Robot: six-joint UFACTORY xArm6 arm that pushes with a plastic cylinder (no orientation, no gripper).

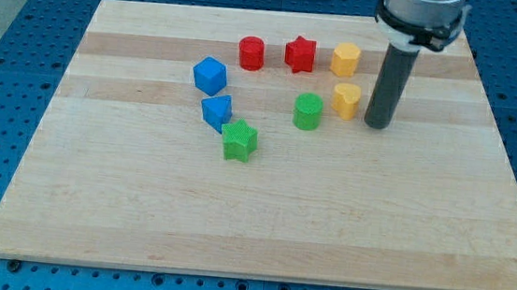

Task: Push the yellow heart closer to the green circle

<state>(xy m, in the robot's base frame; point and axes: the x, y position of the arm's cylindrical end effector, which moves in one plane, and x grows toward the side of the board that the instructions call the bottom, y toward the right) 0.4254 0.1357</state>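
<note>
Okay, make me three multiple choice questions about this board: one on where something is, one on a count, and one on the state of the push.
1. Where is my tip relative to the yellow heart?
A. On the view's right of it
B. On the view's left of it
C. Below the green star

2. How many red blocks are on the board?
A. One
B. Two
C. Four

3. How do the yellow heart and the green circle stand?
A. Stacked
B. Touching
C. Apart, with a gap between

Answers: 1 A, the rod stands just right of the heart. 2 B, a red cylinder and a red star. 3 C, bare wood shows between them.
</note>
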